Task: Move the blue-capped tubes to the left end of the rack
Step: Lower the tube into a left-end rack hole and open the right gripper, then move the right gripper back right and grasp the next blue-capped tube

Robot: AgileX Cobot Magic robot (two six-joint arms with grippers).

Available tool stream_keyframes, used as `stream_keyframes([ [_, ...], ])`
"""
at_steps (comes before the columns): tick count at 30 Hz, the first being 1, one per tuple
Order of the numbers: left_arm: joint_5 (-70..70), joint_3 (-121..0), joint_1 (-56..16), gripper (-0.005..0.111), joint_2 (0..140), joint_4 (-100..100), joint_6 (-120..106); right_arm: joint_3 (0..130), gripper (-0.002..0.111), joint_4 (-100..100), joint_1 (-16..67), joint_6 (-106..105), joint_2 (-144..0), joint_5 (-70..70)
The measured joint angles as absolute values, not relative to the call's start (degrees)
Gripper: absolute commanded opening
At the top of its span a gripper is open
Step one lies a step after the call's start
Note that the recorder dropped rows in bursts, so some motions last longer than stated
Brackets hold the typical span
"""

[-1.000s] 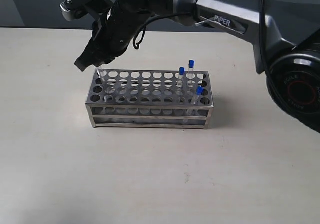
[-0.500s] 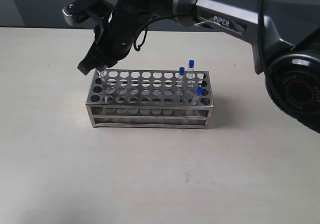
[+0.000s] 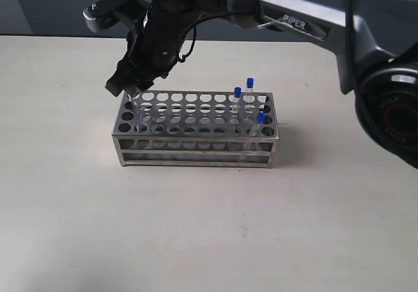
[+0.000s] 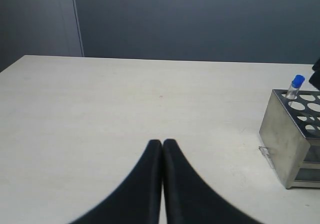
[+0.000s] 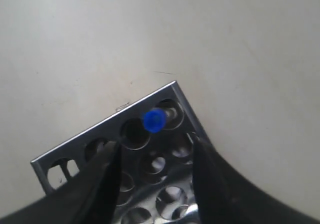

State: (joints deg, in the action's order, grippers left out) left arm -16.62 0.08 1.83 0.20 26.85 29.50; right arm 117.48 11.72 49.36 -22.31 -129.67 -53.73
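Hovering my right gripper [image 5: 155,144] over the left end of the rack [image 3: 196,132], I see its fingers spread wide with nothing between them. One blue-capped tube [image 5: 154,120] stands in a hole at the rack's corner, just past the fingertips and touching neither. The other three blue-capped tubes [image 3: 237,93] [image 3: 250,83] [image 3: 260,118] sit at the rack's right end, well apart from it. The rack rests on the pale counter [image 3: 78,207]. My left gripper [image 4: 162,145] hangs above the counter, fingers pressed together and empty, with the rack's end off to one side.
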Motion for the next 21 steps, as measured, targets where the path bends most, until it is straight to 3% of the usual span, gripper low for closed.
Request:
stream_keyframes([
  [15, -16.62, 0.08, 1.83, 0.001, 0.20, 26.85, 29.50, 117.74, 0.045, -3.00, 44.02, -9.39, -117.27, -69.16],
  [21, -16.62, 0.08, 1.83, 0.001, 0.20, 26.85, 29.50, 108.84, 0.045, -1.20, 37.90, -8.37, -114.79, -69.39],
])
